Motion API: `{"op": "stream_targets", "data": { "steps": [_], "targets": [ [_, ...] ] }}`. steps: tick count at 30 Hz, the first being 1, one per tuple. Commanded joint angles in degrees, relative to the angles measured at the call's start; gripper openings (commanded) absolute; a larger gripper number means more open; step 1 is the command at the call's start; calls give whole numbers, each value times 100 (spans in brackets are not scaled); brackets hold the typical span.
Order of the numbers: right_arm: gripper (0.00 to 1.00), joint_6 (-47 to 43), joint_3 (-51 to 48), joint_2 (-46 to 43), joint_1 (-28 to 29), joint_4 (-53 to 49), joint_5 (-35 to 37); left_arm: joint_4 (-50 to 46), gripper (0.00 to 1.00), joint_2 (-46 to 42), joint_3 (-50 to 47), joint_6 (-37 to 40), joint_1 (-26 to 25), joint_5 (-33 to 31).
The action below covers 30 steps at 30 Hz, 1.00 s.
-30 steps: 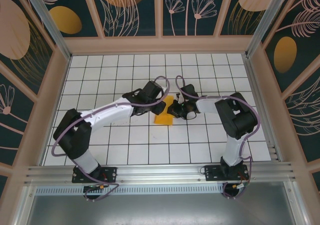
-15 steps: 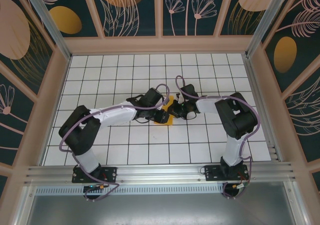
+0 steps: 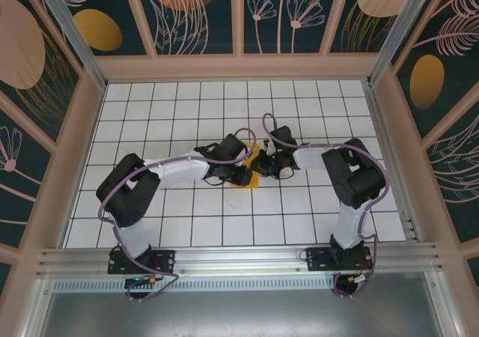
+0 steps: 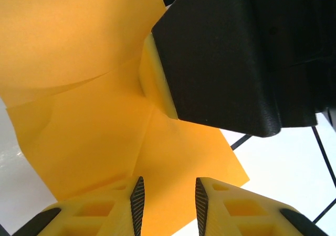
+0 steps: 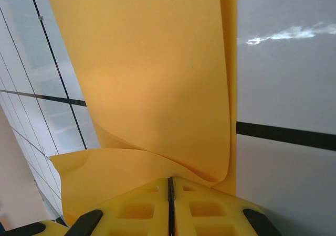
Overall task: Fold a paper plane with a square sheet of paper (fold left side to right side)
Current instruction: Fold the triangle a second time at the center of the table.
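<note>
- Where the white tiled table (image 3: 187, 225) runs out to the patterned walls (image 3: 45, 45), both arms reach in from the near edge and meet at its middle.
- Left arm (image 3: 168, 172): stretched low across the tiles, wrist pointing right.
- Right arm (image 3: 352, 176): elbow bent, forearm pointing left.
- Square sheet of paper (image 3: 254, 177): orange-yellow, mid-table, tucked between the two wrists and mostly covered by them from above. Left wrist view shows the sheet (image 4: 100, 136) partly flat on the tiles, creased across, its far portion lifted. Right wrist view shows it (image 5: 152, 78) standing up in a curve from the fingers, one edge rolled over.
- Left gripper (image 3: 243, 174): over the sheet's near-left part; in its own camera the gripper (image 4: 168, 186) has its jaws parted, a clear gap between them, paper lying beyond the gap, nothing pinched.
- Right gripper (image 3: 263, 165): at the sheet's right edge; in its own camera the gripper (image 5: 170, 181) is clamped tight, no gap, the paper's curled edge just beyond the fingertips.
- Right gripper's yellow finger (image 4: 155, 78): touching the sheet at the crease.
</note>
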Motion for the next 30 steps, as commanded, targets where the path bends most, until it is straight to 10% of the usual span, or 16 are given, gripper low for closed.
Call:
{"op": "stream_targets", "data": {
  "steps": [1,30],
  "targets": [
    [11,-140,-202,255,60,-573,729,11,34,131,-136,-94,26,-19],
    [10,-150,-259,242,60,-553,764,-76,33,140,-367,-121,19,-278]
  ]
}}
